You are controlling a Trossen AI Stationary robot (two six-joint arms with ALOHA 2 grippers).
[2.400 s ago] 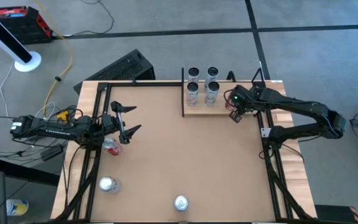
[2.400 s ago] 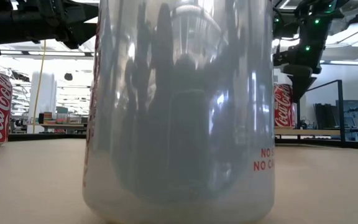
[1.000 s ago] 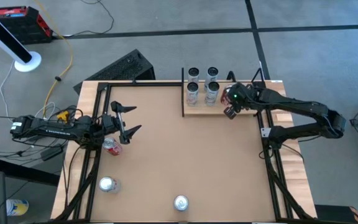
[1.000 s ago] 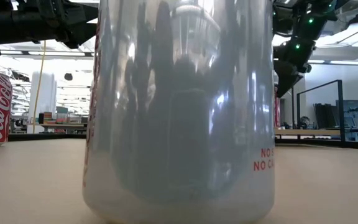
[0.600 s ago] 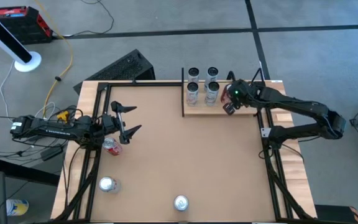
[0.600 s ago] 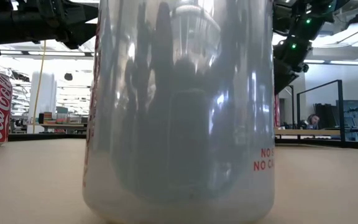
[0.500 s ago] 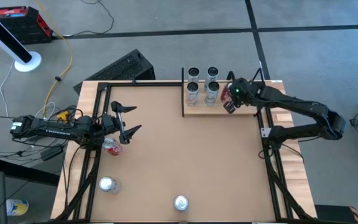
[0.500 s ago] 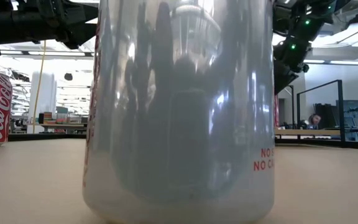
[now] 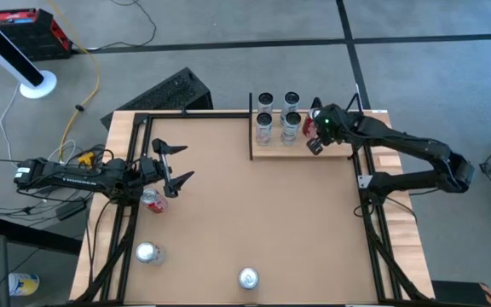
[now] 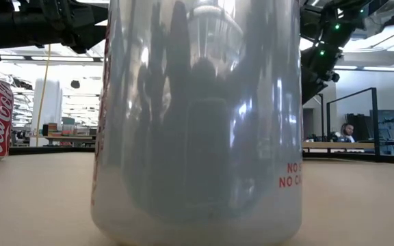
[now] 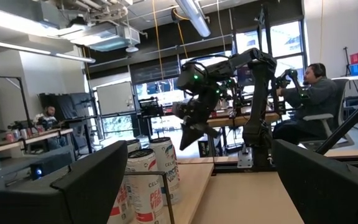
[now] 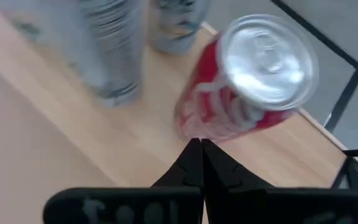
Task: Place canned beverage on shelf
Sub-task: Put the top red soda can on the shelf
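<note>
The red can (image 12: pixel 244 81) stands on the pale shelf (image 9: pixel 275 151) at the far right of the worktop (image 9: pixel 254 213), leaning a bit, top up. The right pincer (image 12: pixel 197 152) is shut tight, empty, its tips just beside the can. The left pincer (image 9: pixel 176 165) is wide open, holding nothing, at the left side.

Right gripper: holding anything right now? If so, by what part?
Nothing. The right gripper is shut and empty, its tips just short of the red can standing on the shelf.

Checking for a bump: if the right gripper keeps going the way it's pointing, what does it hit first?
Most likely the red can on the shelf; the right gripper, jaws shut, points at its base.
</note>
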